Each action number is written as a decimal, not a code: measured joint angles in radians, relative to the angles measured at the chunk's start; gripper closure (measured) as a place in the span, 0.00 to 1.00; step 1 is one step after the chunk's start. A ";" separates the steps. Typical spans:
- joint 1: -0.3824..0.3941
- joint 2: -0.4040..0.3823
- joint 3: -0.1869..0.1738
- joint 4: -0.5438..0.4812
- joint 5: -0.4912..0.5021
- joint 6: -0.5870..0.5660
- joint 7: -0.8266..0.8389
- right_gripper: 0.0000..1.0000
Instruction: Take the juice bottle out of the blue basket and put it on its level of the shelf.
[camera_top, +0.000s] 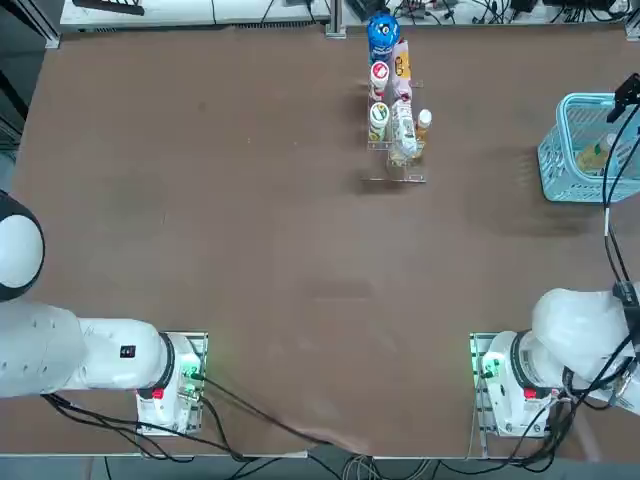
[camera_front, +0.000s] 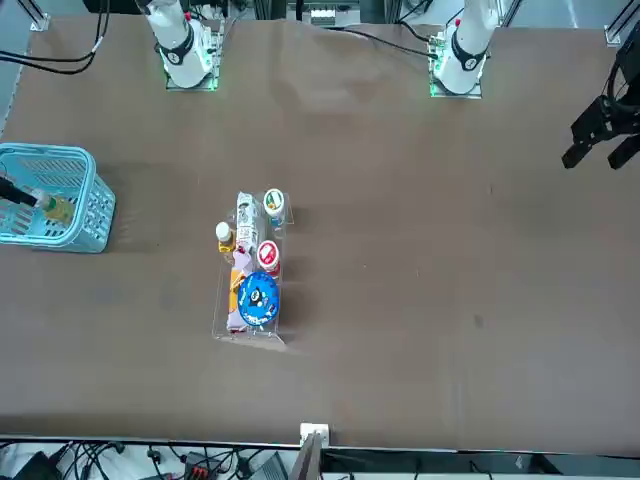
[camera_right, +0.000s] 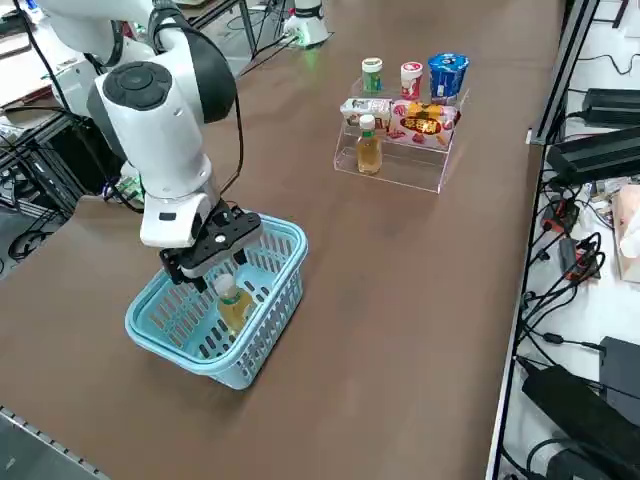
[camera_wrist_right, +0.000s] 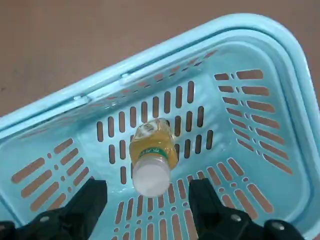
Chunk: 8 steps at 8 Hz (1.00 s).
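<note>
**A:** Inside the blue basket (camera_right: 215, 320), at the table's 3 o'clock edge seen from overhead: juice bottle (camera_wrist_right: 151, 157), upright, white cap up. Right gripper (camera_wrist_right: 148, 200) just above, fingers spread either side of the cap, holding nothing.

**B:** Risks?

**A:** Likely tipping the bottle if a fingertip clips the cap; snagging the basket's lattice wall, close by.

**B:** Open room?

**A:** Bare tabletop toward the shelf (camera_top: 397, 170) at 12 o'clock, well apart.

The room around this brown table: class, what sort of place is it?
Probably a robotics lab: two arms bolted to the table, the right gripper open over a blue basket, cables and power supplies alongside.
</note>
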 joint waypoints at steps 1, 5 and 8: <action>0.000 0.007 0.001 0.000 0.000 0.009 0.013 0.00; 0.001 0.038 0.011 0.000 0.000 0.030 0.101 0.00; 0.002 0.047 0.014 0.000 0.000 0.030 0.134 0.00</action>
